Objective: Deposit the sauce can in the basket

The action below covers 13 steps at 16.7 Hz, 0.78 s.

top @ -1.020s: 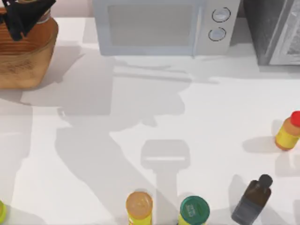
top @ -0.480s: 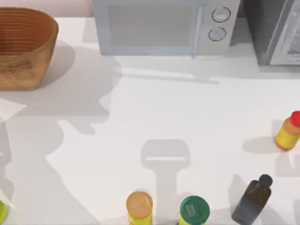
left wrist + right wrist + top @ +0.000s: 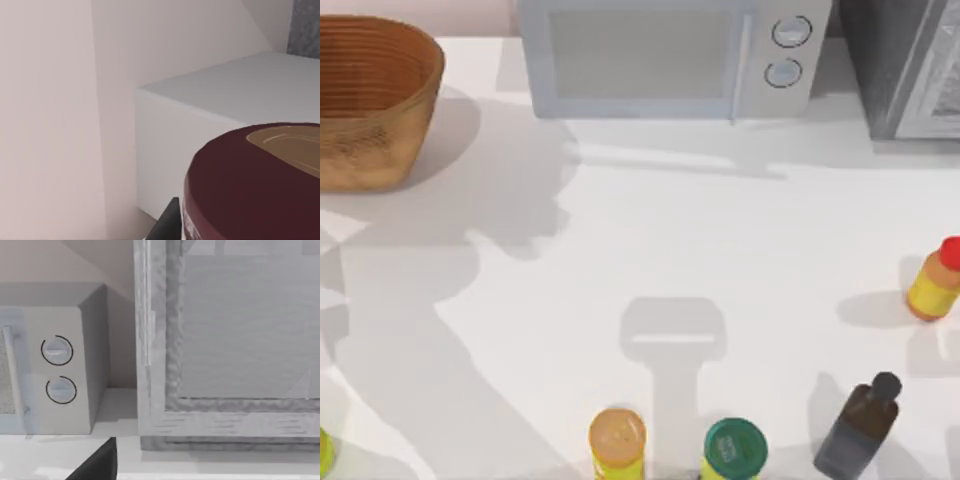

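The sauce can (image 3: pixel 255 185) looms close in the left wrist view, its dark brown top with a tan patch facing the camera. My left gripper (image 3: pixel 235 225) is shut on it, and one dark finger (image 3: pixel 167 222) shows beside the can's rim. The white side of the microwave stands behind the can. The basket (image 3: pixel 370 100), orange-brown wicker with a ribbed inside, sits at the table's back left in the top view, with nothing inside. A dark part of my right gripper (image 3: pixel 97 465) shows in the right wrist view, facing the grey appliance.
A microwave (image 3: pixel 660 55) stands at the back centre and a grey appliance (image 3: pixel 910 65) at the back right. Along the front edge are a tan-lidded yellow can (image 3: pixel 617 440), a green-lidded yellow can (image 3: pixel 734 448) and a dark bottle (image 3: pixel 860 425). A red-capped yellow bottle (image 3: pixel 937 280) stands at the right.
One second ago my left gripper hung over the basket in the top view. It has since left that view, and its shadow has shifted across the table's left side.
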### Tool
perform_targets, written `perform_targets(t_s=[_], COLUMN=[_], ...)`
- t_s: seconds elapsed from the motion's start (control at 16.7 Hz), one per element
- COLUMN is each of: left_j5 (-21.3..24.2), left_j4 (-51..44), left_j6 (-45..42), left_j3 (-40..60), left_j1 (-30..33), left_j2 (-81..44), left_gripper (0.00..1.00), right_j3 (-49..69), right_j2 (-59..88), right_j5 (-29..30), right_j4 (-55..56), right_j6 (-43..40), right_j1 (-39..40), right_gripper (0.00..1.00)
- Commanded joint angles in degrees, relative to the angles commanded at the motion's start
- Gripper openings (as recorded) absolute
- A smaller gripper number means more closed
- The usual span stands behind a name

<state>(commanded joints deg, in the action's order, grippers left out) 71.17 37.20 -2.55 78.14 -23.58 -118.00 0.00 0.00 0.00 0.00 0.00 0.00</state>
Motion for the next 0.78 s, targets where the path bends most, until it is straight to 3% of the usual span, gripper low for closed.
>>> perform_targets(t_s=[0.18,0.42,0.78], left_j5=[-2.76,-2.92,-2.92], left_j4=[1.60,1.69,1.69], left_j6=[0.41,0.43,0.43], left_j3=[1.37,1.45,1.45], left_j1=[2.88,3.05,3.05], left_j2=[-2.27,-2.40,-2.40], left_gripper=[0.00,0.00,0.45], right_j3=[0.00,0.00,0.00], right_j2=[0.00,0.00,0.00], right_j5=[0.00,0.00,0.00], right_j4=[0.00,0.00,0.00], right_j6=[0.00,0.00,0.00], right_j1=[0.00,0.00,0.00], right_gripper=[1.00,1.00,1.00])
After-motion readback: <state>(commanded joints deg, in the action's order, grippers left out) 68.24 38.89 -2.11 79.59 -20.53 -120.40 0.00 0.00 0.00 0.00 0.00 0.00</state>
